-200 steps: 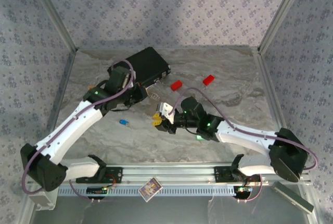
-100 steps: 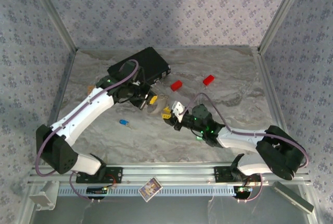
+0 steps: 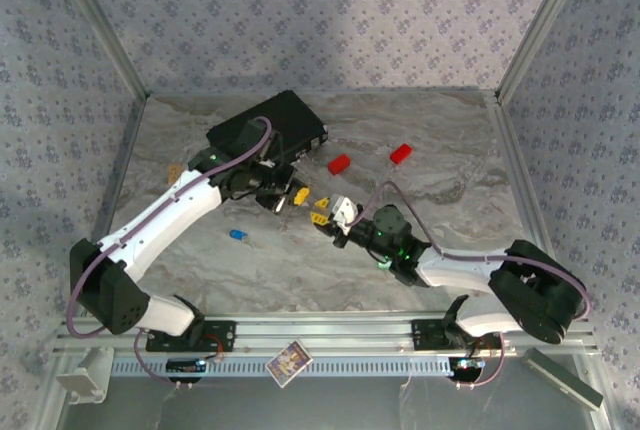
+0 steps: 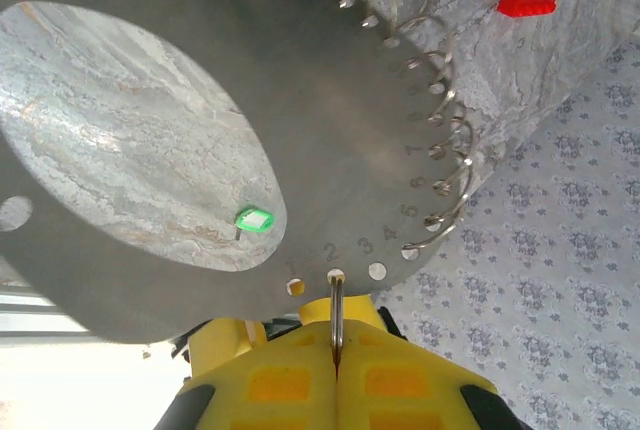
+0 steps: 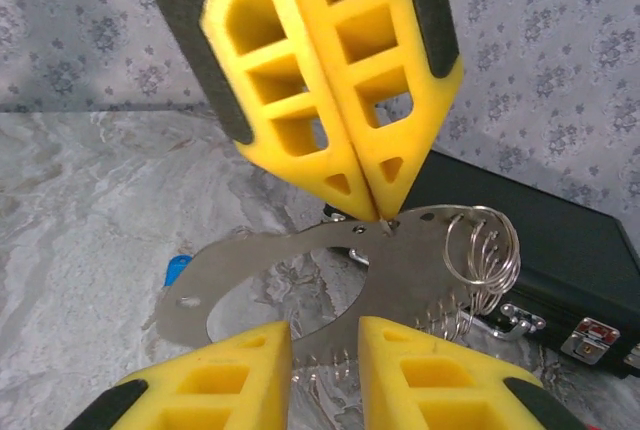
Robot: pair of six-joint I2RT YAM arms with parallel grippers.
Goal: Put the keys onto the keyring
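The keyring point(image 4: 336, 310) is a thin silvery wire ring threaded through a numbered hole in a flat metal plate point(image 4: 330, 150) with a large oval opening. My left gripper point(image 4: 337, 360) is shut on that ring and holds the plate point(image 5: 400, 270) up off the table. My right gripper point(image 5: 325, 335) is open, its fingertips at the plate's near edge. The green key point(image 4: 253, 220) lies on the table, seen through the oval. The blue key point(image 3: 238, 235) point(image 5: 177, 270) lies on the table further left. The two grippers, left point(image 3: 293, 195) and right point(image 3: 322, 212), meet mid-table.
Several more wire rings point(image 5: 485, 245) hang from the plate's rim. A black case point(image 3: 275, 125) lies behind the left gripper. Two red blocks point(image 3: 339, 163) point(image 3: 401, 153) sit at the back right. A small card point(image 3: 289, 362) rests on the front rail.
My left gripper has swung right toward the middle of the table, carrying the ring and plate. My right gripper has moved up and right to meet it.
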